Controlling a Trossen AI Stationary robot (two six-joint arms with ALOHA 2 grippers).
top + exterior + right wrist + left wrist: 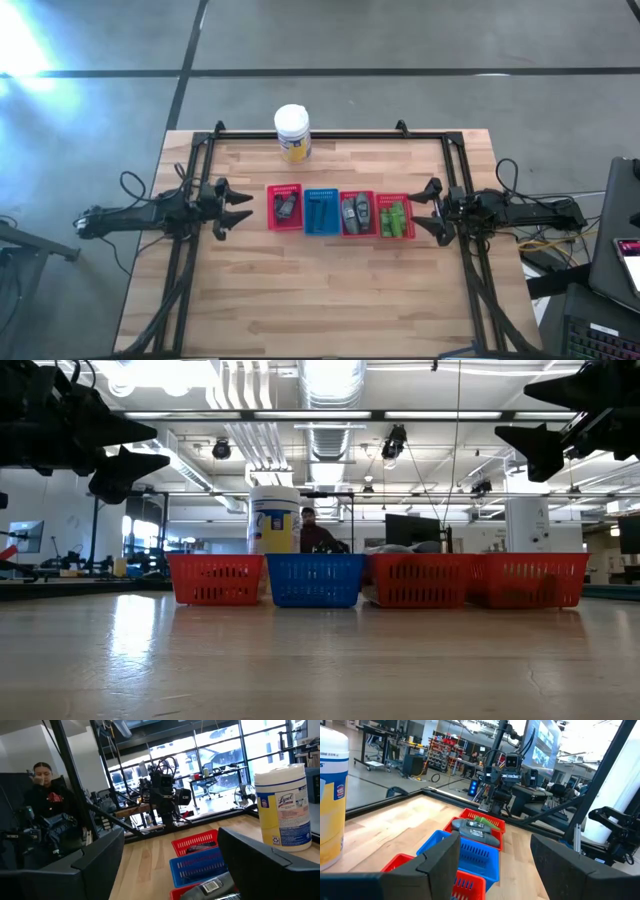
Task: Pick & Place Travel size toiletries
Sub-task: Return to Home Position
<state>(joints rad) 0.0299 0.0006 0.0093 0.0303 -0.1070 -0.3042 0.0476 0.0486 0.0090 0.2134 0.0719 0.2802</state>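
Four mesh baskets stand in a row mid-table. The left red basket [285, 207] holds a grey toiletry tube [286, 208]. Beside it stand the blue basket [322, 212], a red basket [357, 213] with grey tubes [476, 831], and a red basket [395, 216] with green tubes [396, 220]. My left gripper [238, 207] hangs open above the table, left of the row, pointing level at it. My right gripper [428, 208] hangs open right of the row, facing it. Neither has anything between its fingers.
A large white jar with a yellow label [292, 133] stands at the far edge behind the left baskets. A black frame [330, 133] runs round the table. Bare wood lies in front of the baskets. A person [42, 790] sits beyond the table's left side.
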